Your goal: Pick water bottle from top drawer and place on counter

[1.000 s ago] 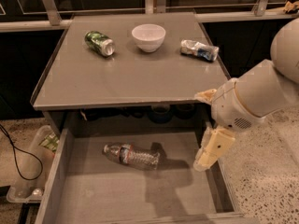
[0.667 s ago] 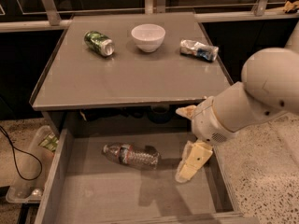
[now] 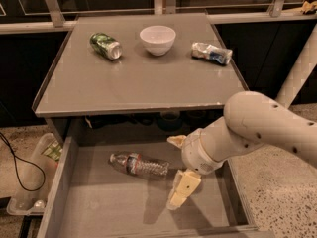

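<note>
Leftward and lower than a second ago, the white robot arm (image 3: 262, 128) has carried its cream two-finger gripper (image 3: 173, 172) across the wide, shallow grey top drawer (image 3: 106, 207), closing most of the distance to the small clear ribbed plastic water bottle (image 3: 141, 164). That bottle lies on its side on the drawer floor, cap end pointing left, its red-and-blue band near the neck. The jaws are spread wide, one finger above and one below the line of the bottle's base, just beside it; no grasp has been made. The flat grey counter (image 3: 138, 88) above carries a green can (image 3: 105, 45) on its side, a white bowl (image 3: 157, 39) and a crumpled silver-and-blue item (image 3: 211, 53), with bare surface towards its front. The risk from here seems to be the bottle itself: round and lying loose, it would likely roll or skid along the floor if a fingertip nudges it before both sides close. Gripping only the base end could let it pivot out. Lifting too close to the counter's front edge might also knock it free.
</note>
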`<state>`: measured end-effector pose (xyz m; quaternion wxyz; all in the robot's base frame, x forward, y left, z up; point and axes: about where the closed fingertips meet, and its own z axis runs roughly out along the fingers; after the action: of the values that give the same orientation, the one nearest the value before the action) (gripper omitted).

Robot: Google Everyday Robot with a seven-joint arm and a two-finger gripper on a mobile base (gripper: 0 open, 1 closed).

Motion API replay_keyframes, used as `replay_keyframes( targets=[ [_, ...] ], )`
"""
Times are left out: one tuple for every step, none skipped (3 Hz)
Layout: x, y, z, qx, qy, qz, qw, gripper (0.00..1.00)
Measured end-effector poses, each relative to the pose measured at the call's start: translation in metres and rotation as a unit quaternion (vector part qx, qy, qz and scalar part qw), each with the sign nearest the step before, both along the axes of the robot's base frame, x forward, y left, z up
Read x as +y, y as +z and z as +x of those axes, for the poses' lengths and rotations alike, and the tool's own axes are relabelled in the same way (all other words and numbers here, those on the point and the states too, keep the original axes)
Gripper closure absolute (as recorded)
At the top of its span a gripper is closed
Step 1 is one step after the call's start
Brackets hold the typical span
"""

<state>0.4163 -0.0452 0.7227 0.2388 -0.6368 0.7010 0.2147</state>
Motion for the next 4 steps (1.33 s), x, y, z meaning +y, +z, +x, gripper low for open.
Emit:
replay_keyframes(
  targets=[
    [0.017, -0.031, 0.007, -0.022, -0.017, -0.018, 0.9994, 0.00],
    [0.030, -0.061, 0.034, -0.053, -0.049, -0.043, 0.9965, 0.00],
    [0.038, -0.055, 0.051, -0.076, -0.069, -0.036, 0.9941, 0.00],
    [0.036, -0.052, 0.044, -0.072, -0.065, -0.029, 0.9949, 0.00]
  ],
)
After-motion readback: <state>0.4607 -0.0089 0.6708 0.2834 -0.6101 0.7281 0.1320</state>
